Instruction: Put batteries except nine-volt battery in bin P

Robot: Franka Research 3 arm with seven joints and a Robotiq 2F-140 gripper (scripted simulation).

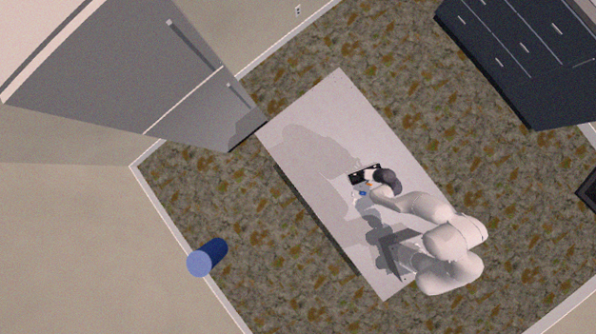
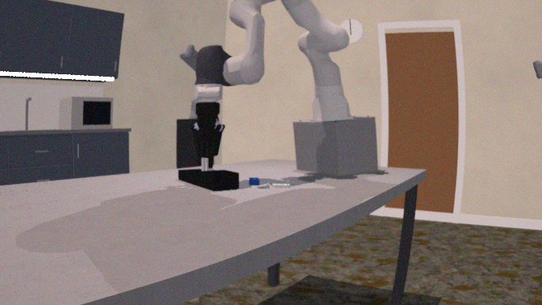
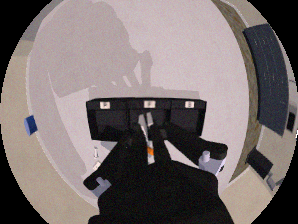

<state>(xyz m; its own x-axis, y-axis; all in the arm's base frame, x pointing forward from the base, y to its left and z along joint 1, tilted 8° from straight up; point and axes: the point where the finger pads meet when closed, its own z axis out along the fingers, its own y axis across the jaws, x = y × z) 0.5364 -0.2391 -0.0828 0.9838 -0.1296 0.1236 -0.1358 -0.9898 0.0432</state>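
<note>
Hand: my hand, pointed down over the black three-bay bin unit, is closed, its pale tips close together and seemingly gripping a small white piece.
Bins: the unit stands on the tabletop, one white label to each bay; I cannot read which is P.
Tips: above the middle bay in the wrist view.
Batteries: small pieces lie outside the unit, too small for me to name as batteries, among them a pale rod.
Blue block: a blue block sits near the bins.
Orange: the orange-marked piece looks held between my fingertips.
</note>
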